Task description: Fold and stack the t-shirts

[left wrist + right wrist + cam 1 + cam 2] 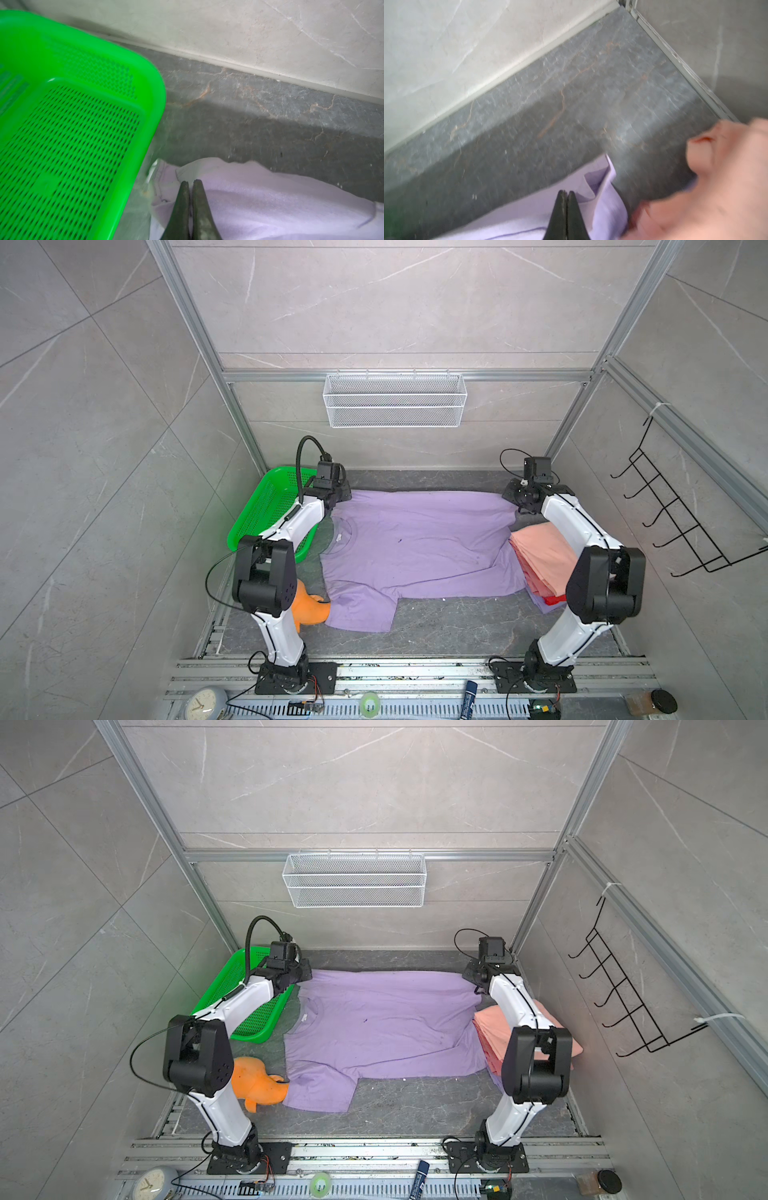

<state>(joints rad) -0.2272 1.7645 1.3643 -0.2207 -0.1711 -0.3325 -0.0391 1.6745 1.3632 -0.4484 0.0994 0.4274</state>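
On veined stone point(436, 626), soft lilac t-shirt point(419, 543) (faintly creased)

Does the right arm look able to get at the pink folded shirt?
Probably yes: the pink shirt lies on top, uncovered, under the right arm; the right gripper, shut, just has to pull back.
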